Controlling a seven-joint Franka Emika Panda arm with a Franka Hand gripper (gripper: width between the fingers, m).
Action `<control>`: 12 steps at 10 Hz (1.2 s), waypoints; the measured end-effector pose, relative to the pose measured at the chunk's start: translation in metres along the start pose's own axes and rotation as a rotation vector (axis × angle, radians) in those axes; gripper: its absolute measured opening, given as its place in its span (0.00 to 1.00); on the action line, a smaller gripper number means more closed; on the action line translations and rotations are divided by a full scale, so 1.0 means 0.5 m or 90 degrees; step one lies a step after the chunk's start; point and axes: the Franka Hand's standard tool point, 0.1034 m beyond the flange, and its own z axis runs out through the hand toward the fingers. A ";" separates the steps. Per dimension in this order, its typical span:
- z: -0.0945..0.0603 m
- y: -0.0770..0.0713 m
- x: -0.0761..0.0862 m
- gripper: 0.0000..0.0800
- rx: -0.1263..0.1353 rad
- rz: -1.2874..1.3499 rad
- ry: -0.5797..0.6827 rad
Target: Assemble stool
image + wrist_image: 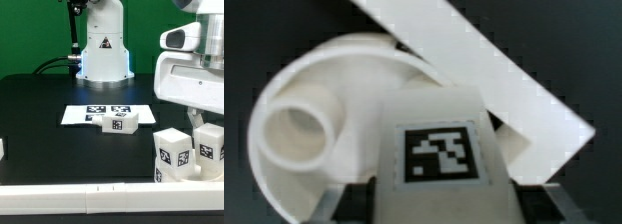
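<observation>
The arm is working on fitting a leg [446, 150] to the seat [304, 125]. In the wrist view the gripper [441, 197] is holding the tagged leg over the round seat, just beside the seat's open socket [299, 128], and a long white rail [473, 70] is running slantwise behind them. The dark fingers [349, 203] are standing narrow and appear to be pressing on the leg's two sides, so I judge it gripped, not merely flanked. The next move seems to call for lining the leg's end up with a socket and pushing or turning it home. In the exterior view a second leg [172, 152] is already standing in the seat, and a third leg [120, 122] is sitting at the near edge of the marker board [80, 113].
</observation>
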 end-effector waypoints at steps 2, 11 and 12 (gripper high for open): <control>0.000 0.000 0.006 0.42 0.011 0.145 -0.017; 0.003 -0.003 -0.011 0.42 0.065 0.593 -0.048; 0.004 -0.003 -0.014 0.69 0.066 0.566 -0.048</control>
